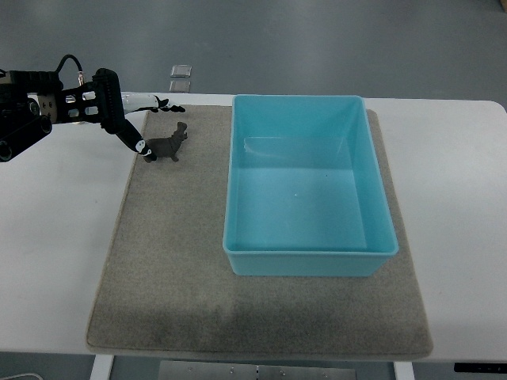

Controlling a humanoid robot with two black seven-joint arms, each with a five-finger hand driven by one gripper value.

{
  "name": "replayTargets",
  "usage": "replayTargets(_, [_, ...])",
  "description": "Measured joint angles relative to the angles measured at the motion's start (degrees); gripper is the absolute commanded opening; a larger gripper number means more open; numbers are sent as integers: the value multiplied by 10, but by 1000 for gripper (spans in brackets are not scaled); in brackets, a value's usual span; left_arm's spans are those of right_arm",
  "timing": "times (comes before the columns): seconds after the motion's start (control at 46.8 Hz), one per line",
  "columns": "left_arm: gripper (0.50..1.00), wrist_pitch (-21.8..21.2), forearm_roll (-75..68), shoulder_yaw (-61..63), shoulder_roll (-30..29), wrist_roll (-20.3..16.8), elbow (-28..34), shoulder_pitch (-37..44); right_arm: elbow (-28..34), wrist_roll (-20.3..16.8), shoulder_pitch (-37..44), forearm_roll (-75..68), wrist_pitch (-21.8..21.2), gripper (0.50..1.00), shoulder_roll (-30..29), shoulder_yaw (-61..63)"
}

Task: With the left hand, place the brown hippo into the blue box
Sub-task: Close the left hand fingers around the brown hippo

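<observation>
A small brown hippo (pixel 168 145) stands on the grey mat (pixel 174 261), left of the blue box (pixel 305 261). The box is empty and open-topped, set on the mat's right half. My left hand (pixel 139 127) comes in from the upper left edge, its black fingers spread around the hippo's rear. One fingertip (pixel 141 146) is touching or almost touching the hippo's back end; another finger (pixel 168 108) stretches above it. The hand holds nothing. No right arm shows.
The mat lies on a white table (pixel 55 237). Two small pale squares (pixel 181 77) sit on the floor beyond the table's far edge.
</observation>
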State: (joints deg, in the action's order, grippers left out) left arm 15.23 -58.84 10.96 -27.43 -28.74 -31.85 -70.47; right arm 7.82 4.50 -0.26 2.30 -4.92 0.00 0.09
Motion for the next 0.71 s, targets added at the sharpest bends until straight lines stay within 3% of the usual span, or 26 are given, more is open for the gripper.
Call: replayTargets(0.706, [992, 1, -2, 2, 24, 0, 0, 6, 0, 0, 0, 0, 0, 936, 0, 0])
